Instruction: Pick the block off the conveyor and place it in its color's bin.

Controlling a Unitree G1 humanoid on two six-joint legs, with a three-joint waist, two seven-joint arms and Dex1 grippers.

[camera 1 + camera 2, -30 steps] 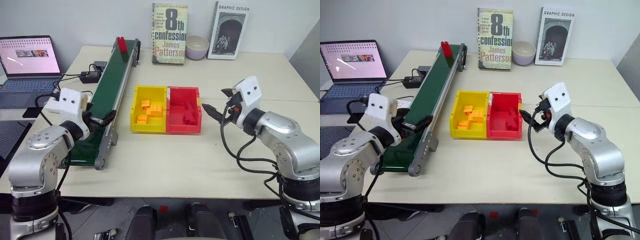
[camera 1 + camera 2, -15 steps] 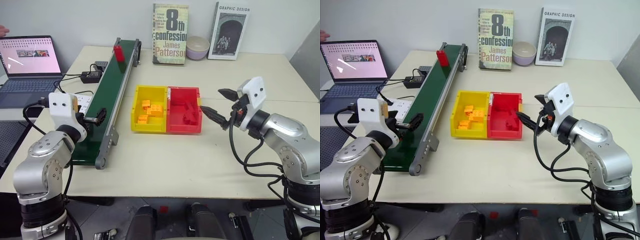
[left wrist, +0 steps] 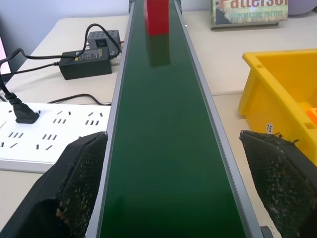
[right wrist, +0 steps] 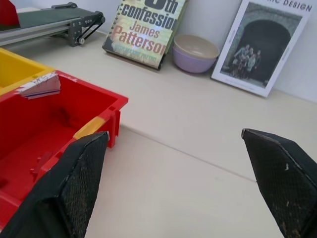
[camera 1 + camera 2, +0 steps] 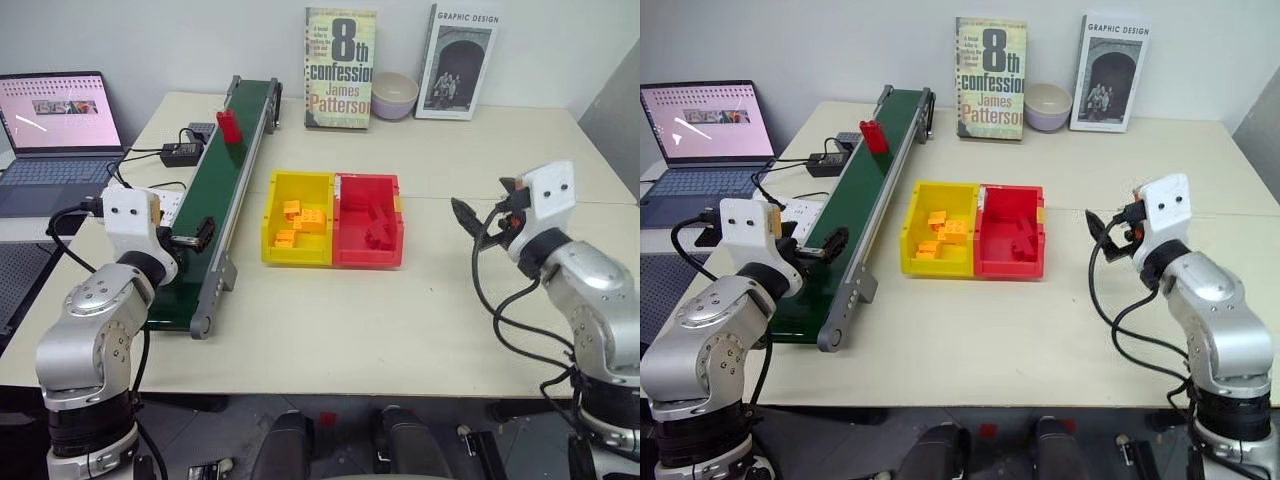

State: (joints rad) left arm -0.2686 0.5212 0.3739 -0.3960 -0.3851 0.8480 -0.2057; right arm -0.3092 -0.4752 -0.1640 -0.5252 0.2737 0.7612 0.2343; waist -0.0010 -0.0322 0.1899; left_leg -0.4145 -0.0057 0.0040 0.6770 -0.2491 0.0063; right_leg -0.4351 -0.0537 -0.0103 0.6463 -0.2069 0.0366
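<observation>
The red block (image 5: 228, 125) stands upright on the conveyor (image 5: 205, 215) toward its far end. Both tools are spread and empty: left tool (image 3: 173, 188) over the belt's near end, right tool (image 4: 183, 183) right of the red bin (image 5: 368, 234).

Red block (image 5: 228, 126) stands upright on my conveyor (image 5: 215, 190), on the far part of the belt. Conveyor is a long dark green belt with grey side rails, running away from me at the table's left. Red bin (image 5: 367, 259) is open-topped, joined to the yellow tray's right side, mid-table, red pieces inside.
</observation>
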